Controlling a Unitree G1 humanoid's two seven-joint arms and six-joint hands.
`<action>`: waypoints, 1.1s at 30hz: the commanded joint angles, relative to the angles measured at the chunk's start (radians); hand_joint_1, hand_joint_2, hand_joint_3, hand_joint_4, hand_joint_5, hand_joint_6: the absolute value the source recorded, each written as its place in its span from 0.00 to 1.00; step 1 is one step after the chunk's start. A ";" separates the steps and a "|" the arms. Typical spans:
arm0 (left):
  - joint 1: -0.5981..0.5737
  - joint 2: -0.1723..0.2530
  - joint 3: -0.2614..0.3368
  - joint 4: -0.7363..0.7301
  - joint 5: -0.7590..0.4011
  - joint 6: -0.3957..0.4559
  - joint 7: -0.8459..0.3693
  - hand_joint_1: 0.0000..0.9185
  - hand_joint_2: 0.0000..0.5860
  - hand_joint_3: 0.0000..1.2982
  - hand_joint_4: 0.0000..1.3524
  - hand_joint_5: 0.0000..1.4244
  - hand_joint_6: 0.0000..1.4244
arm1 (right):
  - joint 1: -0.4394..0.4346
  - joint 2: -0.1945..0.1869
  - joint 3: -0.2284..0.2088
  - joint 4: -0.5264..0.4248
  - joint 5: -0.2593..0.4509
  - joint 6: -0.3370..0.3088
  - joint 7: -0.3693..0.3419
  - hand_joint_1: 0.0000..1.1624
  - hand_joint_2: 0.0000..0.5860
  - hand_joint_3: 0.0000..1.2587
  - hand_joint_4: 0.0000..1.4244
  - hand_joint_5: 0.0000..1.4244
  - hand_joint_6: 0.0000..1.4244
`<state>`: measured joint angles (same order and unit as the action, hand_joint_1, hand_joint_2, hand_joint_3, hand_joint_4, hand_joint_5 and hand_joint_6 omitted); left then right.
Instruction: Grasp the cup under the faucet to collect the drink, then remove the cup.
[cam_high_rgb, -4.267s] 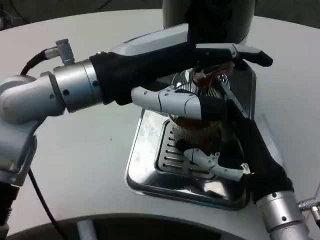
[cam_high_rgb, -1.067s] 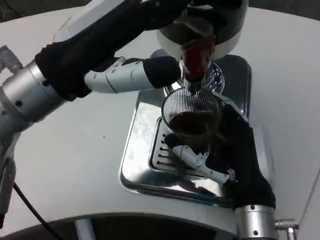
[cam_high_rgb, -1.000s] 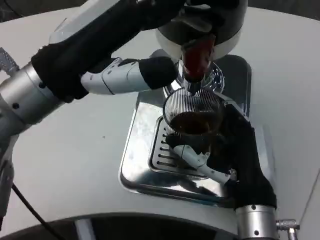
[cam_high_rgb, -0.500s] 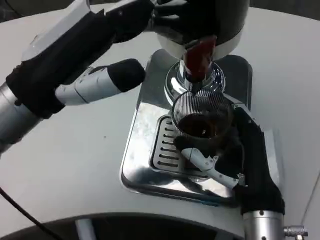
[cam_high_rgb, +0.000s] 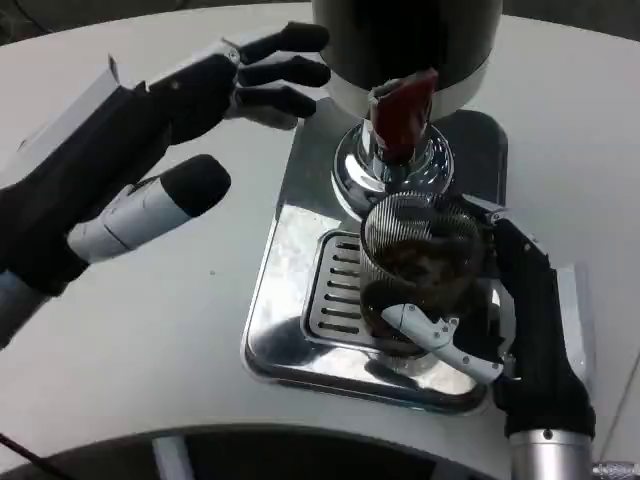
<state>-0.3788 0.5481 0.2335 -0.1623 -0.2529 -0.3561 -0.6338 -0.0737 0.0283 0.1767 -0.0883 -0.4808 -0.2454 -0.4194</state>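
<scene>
At the lower right of the head view, our right hand wraps the ribbed clear glass cup from its right side, one white finger crossing the front of the cup low down and the black palm set against its far flank. We hold it firmly enough that it reads as gripped, not merely touched. The cup stands upright, its long axis vertical, over the slotted grille of the shiny steel drip tray, and it carries a dark drink. It sits just in front of and slightly below the chrome faucet with the red tap lever, which hangs from the black-and-white drink dispenser behind.

So the cup lies directly left of our right palm, already inside the grasp, and the way out is towards us and to the right, away from the spout. We judge that keeping the cup vertical matters most, since the drink could slop.

Our left hand is well apart, up at the left over the white table, fingers spread and holding nothing, fingertips pointing towards the dispenser body.

We can read no brand, label or writing on the dispenser, tray or cup.
</scene>
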 joint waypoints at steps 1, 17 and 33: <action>0.052 0.012 0.023 -0.014 0.012 -0.008 0.023 0.00 0.16 0.15 0.18 0.21 0.23 | 0.032 -0.003 -0.007 -0.014 0.005 -0.028 -0.004 0.72 0.33 0.58 0.58 0.67 0.43; 0.171 0.016 0.051 0.009 0.063 -0.027 0.055 0.00 0.15 0.16 0.18 0.21 0.23 | 0.083 -0.047 -0.045 -0.078 0.016 -0.043 0.025 0.73 0.30 0.62 0.62 0.74 0.51; 0.202 0.030 0.024 0.031 0.166 -0.050 0.082 0.00 0.15 0.16 0.17 0.18 0.19 | 0.209 -0.087 -0.083 -0.180 0.022 -0.064 0.057 0.74 0.29 0.64 0.63 0.78 0.56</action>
<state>-0.1963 0.5645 0.2582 -0.1399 -0.1080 -0.3877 -0.5680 0.0978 -0.0536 0.0994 -0.2379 -0.4676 -0.2683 -0.3652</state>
